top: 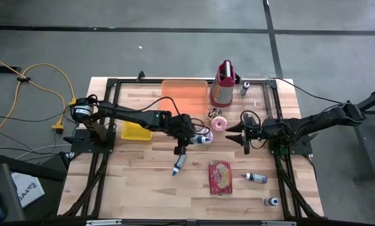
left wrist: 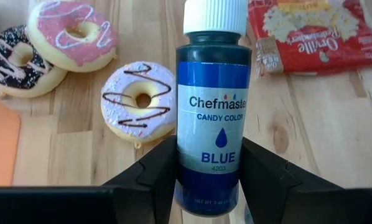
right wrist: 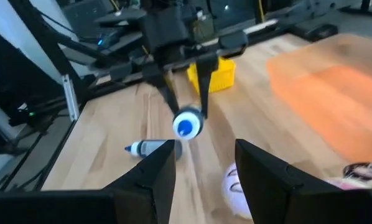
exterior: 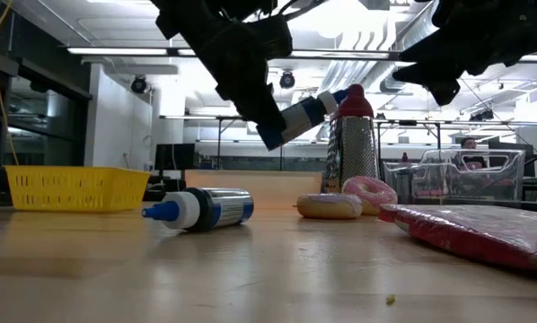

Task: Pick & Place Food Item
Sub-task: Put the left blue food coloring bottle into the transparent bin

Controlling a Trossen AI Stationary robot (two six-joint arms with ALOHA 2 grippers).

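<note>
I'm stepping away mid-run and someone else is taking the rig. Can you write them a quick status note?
Left pincer: shut on the blue Chefmaster candy-colour bottle with a white cap, held off the table, beside the three frosted doughnuts.
Right pincer: open, empty, hovering over the table's right side, pointed towards the left arm.
Second blue-capped bottle lies on its side on the wooden table; yellow basket and orange bin sit behind.
Done: pick.
Left: placing; the destination is not evident.
</note>
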